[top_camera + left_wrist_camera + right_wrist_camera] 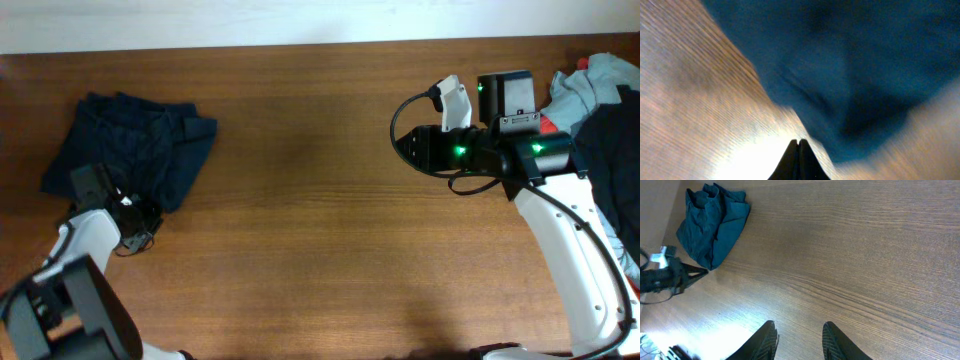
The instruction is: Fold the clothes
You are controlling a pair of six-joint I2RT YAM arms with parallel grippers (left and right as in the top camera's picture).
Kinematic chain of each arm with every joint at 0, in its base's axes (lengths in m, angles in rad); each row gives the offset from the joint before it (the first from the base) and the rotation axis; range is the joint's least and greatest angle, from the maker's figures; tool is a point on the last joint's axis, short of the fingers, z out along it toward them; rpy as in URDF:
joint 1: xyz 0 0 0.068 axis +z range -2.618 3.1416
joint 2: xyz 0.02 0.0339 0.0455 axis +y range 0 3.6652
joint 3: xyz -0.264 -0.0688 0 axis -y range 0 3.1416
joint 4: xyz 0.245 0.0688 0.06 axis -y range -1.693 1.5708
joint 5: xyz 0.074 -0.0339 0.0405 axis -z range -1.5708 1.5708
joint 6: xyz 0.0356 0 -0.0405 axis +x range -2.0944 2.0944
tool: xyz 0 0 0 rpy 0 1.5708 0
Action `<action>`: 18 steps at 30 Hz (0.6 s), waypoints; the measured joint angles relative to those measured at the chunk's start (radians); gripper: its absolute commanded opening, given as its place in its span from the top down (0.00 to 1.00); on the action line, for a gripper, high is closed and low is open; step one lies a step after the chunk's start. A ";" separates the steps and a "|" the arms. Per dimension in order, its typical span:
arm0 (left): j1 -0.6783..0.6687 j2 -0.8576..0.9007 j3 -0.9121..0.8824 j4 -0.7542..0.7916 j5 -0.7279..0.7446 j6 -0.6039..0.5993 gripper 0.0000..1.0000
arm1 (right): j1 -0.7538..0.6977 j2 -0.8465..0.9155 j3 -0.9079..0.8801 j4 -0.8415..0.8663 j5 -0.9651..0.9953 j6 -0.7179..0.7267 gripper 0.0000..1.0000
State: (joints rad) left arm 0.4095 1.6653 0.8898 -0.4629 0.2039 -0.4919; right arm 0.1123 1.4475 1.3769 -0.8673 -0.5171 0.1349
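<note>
The navy-blue shorts (130, 145) lie in a folded bundle at the far left of the wooden table (300, 200); they also show in the right wrist view (715, 225) and fill the top of the left wrist view (855, 65). My left gripper (150, 215) sits low at the bundle's near corner. Its fingers (798, 150) are shut together on nothing, just off the cloth's edge. My right gripper (400, 145) hovers over bare wood right of centre, open (800, 327) and holding nothing. More clothes are heaped at the right edge.
The heap at the right edge holds a light grey piece (600, 80), a bit of red (548, 122) and a dark piece (615, 150), partly behind my right arm. A pale wall strip (300, 20) runs along the table's far edge.
</note>
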 measured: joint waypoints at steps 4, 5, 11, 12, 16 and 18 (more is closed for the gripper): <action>0.000 -0.191 0.007 -0.045 0.009 0.197 0.86 | 0.000 0.000 0.000 0.000 0.000 0.001 0.64; 0.000 -0.239 0.014 -0.033 -0.002 0.240 0.86 | 0.000 0.000 0.000 0.000 0.001 0.000 0.64; -0.001 -0.270 0.039 0.179 -0.169 0.378 0.86 | 0.000 0.000 0.000 0.000 0.000 0.000 0.64; -0.001 -0.238 0.039 0.217 -0.183 0.390 0.86 | 0.000 0.000 0.000 0.000 0.000 0.000 0.64; -0.001 -0.026 0.043 0.384 -0.202 0.415 0.88 | 0.000 0.000 0.000 -0.012 0.000 0.000 0.64; -0.001 0.078 0.040 0.438 -0.200 0.422 0.89 | 0.000 0.000 0.000 -0.035 0.000 0.001 0.64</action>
State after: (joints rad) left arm 0.4088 1.7435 0.9302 -0.0246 0.0036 -0.0700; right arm 0.1120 1.4471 1.3769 -0.9028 -0.5167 0.1356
